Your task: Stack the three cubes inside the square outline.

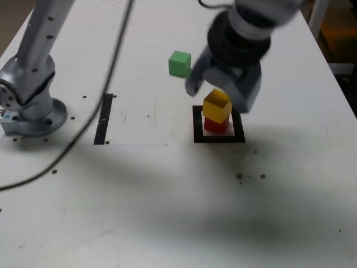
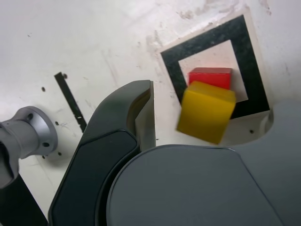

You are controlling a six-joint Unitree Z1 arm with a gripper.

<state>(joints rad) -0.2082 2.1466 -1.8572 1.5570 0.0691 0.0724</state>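
Status: two of three cubes are placed. The red cube (image 1: 216,125) sits on the white centre of the outline (image 1: 197,124), and the yellow cube (image 1: 217,106) rests on top of it. In both views the yellow cube is turned slightly against the red one and overhangs an edge; whether it sits fully flat cannot be confirmed, since the wrist view is blurred at that point.

The claw (image 1: 218,85) hangs directly over the stack with its jaws spread wide. One jaw stands to the exterior view's left of the yellow cube, the other to its right, and clear gaps show on both sides in the wrist view. The claw holds nothing.

The green cube (image 1: 179,63) lies alone on the surface (image 1: 167,195), farther from the camera than the outline and to the exterior view's left of it, well apart from the stack.

Remaining work, as judged from this layout: lift the claw clear without nudging the yellow cube, fetch the green cube, and set it on the yellow one. The skewed yellow cube offers a slightly offset seat, so the third placement will likely need careful centring.
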